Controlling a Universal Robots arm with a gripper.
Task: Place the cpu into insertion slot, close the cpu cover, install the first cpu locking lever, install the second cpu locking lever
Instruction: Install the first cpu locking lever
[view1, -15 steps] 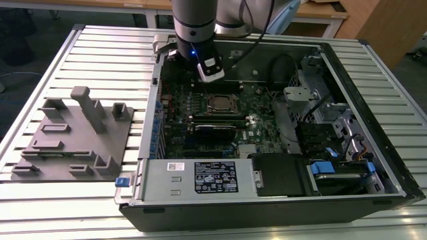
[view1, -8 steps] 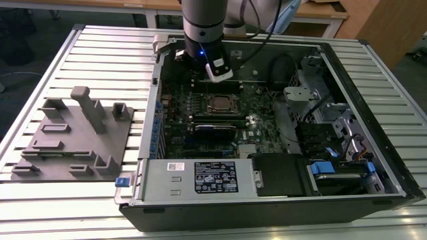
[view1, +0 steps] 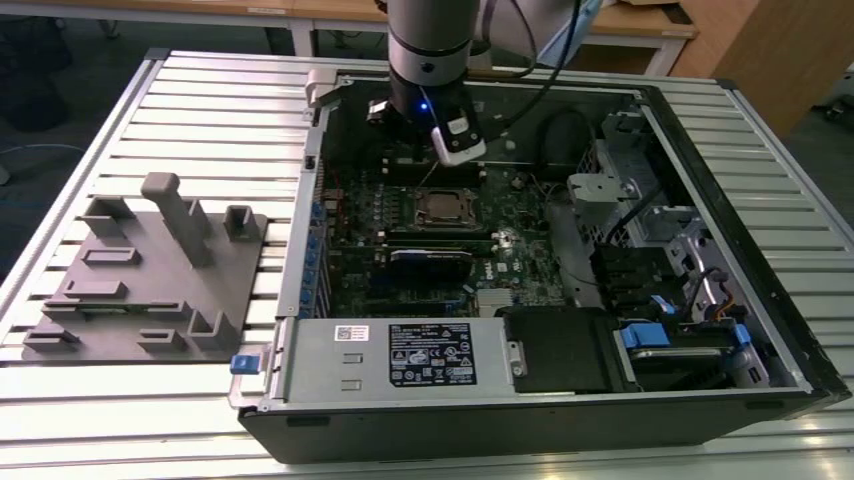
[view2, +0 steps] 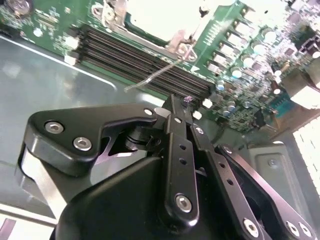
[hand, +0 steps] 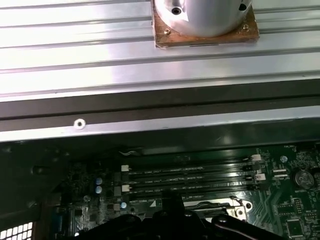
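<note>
Inside the open case (view1: 747, 330), in the exterior view, the cpu (view1: 445, 207) sits in the slot (view1: 412, 208) on the green board (view1: 534, 270), with the cover (view1: 445, 226) framing it in silver. The arm (view1: 427, 60) hangs over the board's far side, just beyond the slot. A thin lever (view1: 427, 178) slants up from the slot's far edge.

In the second wrist view the gripper (view2: 181, 107) has its fingers together with nothing seen between them. Its tip is near the wire lever (view2: 150, 79), which stands out over the black memory slots (view2: 135, 55).

In the first wrist view the gripper's dark tip (hand: 172, 205) points at the memory slots (hand: 185, 180), with the case wall (hand: 150, 127) and slatted table (hand: 75, 60) beyond.
</note>
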